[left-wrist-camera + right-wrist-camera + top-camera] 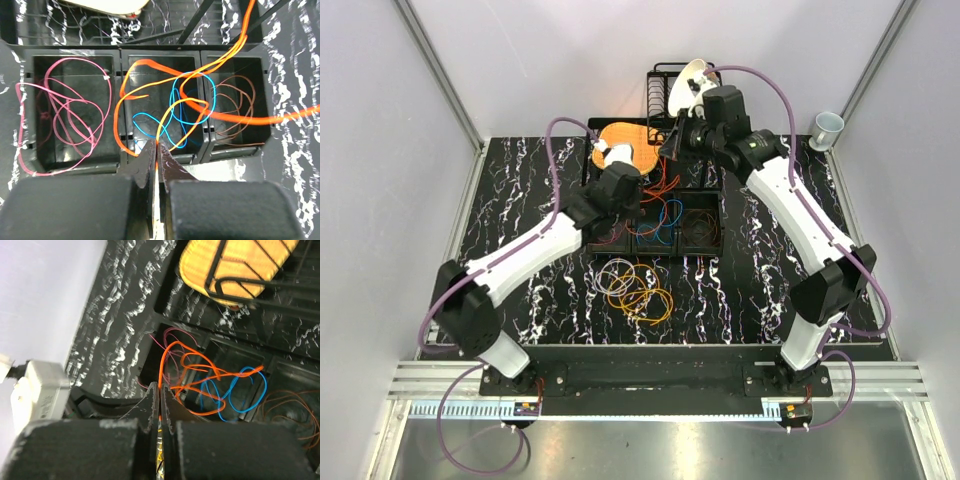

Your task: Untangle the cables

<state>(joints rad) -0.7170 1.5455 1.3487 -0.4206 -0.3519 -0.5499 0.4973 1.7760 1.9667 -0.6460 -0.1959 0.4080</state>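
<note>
Loops of thin cables [636, 288] in white, yellow and orange lie loose on the surface just in front of the tray [70, 167]. More sit inside it: a pink cable [109, 95] in its left compartment, a blue cable [173, 97] in the middle one and a brown cable [252, 100] in the right one. An orange cable [150, 64] sprawls across the middle and right compartments and rises out past the tray's far wall. The left hand [156, 148] is clenched at the tray's near wall, apparently pinching this orange cable. The right hand [160, 390], beyond the tray's far wall, is clenched on an orange strand too. Such wire is probably light, springy and slick, and apt to snag its neighbours. A pinch on a free stretch away from the crossings looks wisest. Behind the tray stands a dish rack [665, 85].
</note>
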